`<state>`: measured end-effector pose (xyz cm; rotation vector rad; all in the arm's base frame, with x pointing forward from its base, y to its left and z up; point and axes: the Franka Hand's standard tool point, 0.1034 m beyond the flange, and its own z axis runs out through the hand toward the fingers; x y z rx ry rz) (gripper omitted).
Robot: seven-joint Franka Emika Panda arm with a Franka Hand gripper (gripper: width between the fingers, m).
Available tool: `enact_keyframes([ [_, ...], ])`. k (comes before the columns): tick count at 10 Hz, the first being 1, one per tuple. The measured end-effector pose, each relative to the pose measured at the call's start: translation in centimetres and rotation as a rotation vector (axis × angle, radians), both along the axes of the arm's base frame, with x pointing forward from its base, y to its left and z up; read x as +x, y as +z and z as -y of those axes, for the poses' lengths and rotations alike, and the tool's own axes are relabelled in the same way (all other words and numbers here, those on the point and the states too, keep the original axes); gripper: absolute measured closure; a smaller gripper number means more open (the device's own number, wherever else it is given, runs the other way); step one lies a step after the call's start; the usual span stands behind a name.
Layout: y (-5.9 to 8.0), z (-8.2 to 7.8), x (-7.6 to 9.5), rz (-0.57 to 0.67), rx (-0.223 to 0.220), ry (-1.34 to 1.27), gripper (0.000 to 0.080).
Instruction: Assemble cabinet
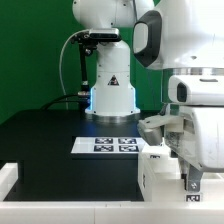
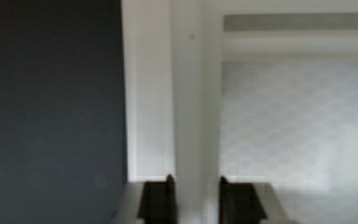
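From my console I see an arm (image 1: 100,15) of glossy white rounded shells with dark bands at the joints, a base (image 1: 112,100) bearing a black triangular warning label (image 1: 112,82) above a pale blue glow, a black cable (image 1: 64,62) looping beside it, and dark fingers (image 2: 158,203).

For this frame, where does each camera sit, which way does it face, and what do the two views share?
Exterior view: off the arm, facing the robot's base across the dark table. It shows the marker board, the arm and the end effector at the cabinet.
Wrist view: on the wrist, looking down along the end effector at the cabinet. Only the dark fingertips show.
Shared: cabinet, end effector, table.
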<state>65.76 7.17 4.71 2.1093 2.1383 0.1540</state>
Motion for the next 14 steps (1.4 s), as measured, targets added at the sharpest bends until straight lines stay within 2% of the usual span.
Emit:
enact_keyframes([
  [5,0.0,0.0,0.2,-0.013,0.002,-0.039,0.0695],
  [6,0.0,0.1,0.2,-0.014,0.002,-0.039,0.0597],
  [7,0.0,0.1,0.2,-0.014,0.002,-0.04,0.0597],
  [8,0.2,0.2,0.3,-0.01,-0.001,-0.031,0.0457],
  [9,1.3,0.4,0.7,0.007,-0.013,-0.012,0.0322],
  [10,2.2,0.3,0.7,0.017,-0.012,-0.021,0.0322],
  [11,3.0,0.1,0.2,0.022,-0.001,-0.079,0.014],
  [12,3.6,-0.2,-0.4,0.024,0.005,-0.133,0.0045],
  [13,3.7,0.0,-0.4,0.025,0.003,-0.133,0.0045],
  [14,3.6,0.1,-0.4,0.022,0.003,-0.134,0.0009],
])
